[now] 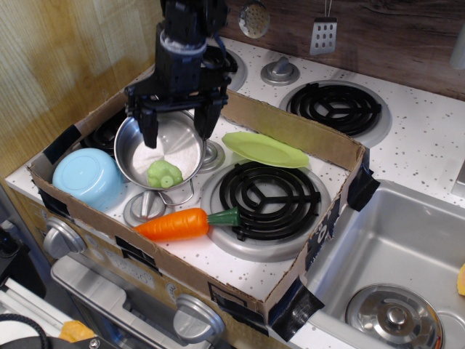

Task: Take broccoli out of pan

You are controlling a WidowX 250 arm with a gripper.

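The black jaws (176, 129) hang spread wide over the steel pan (138, 161), holding nothing. The pale-green broccoli (165, 174) lies inside the pan at its near edge, just below and in front of the jaws. The pan stands on the speckled stove surface (218, 265) inside a taped cardboard tray (290, 132) (no brand, label or writing can be read anywhere). A lime-green plate (265, 150) lies right of the jaws, a light-blue bowl (89, 177) to their left, an orange carrot (176, 225) nearer the camera.

Arm: I reach down from the back, wrist upright.
Gripper (176, 133): my black fingers are spread wide, tips pointing down, just above the pan.
Hold: nothing between them.
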